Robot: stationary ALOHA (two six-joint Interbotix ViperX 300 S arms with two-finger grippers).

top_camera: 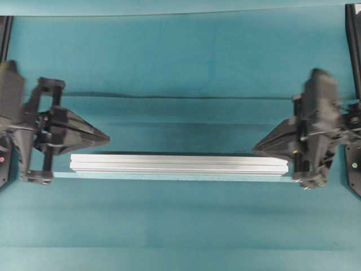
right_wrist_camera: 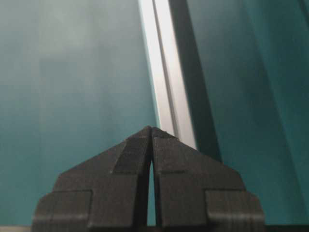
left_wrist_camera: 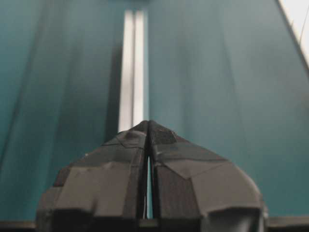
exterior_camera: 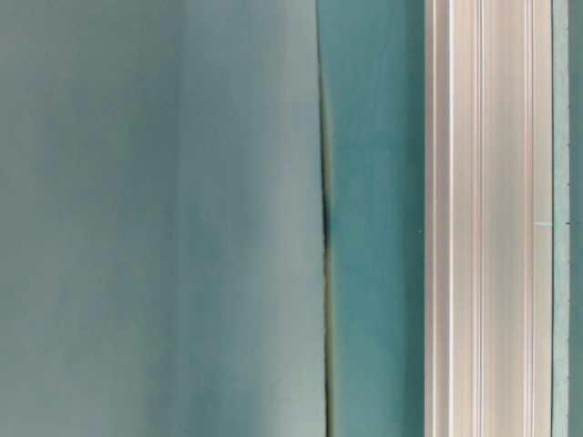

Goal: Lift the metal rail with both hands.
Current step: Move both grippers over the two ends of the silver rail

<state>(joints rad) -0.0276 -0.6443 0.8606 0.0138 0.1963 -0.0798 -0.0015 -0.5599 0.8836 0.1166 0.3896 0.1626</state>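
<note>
The metal rail (top_camera: pixel 179 165), a long silver grooved bar, lies flat on the teal table across the middle of the overhead view. It fills the right side of the table-level view (exterior_camera: pixel 487 218). My left gripper (top_camera: pixel 106 136) is shut and empty, its tips just behind the rail's left end. My right gripper (top_camera: pixel 255 149) is shut and empty too, its tips just behind the rail's right end. In the left wrist view the closed gripper (left_wrist_camera: pixel 147 123) points along the rail (left_wrist_camera: pixel 133 72). In the right wrist view the closed gripper (right_wrist_camera: pixel 152 128) sits just left of the rail (right_wrist_camera: pixel 164 72).
A pale tape line (top_camera: pixel 169 176) runs along the rail's near side. A dark seam (top_camera: pixel 186 97) in the teal cover crosses the table behind the rail. Black frame posts (top_camera: pixel 353 45) stand at the far corners.
</note>
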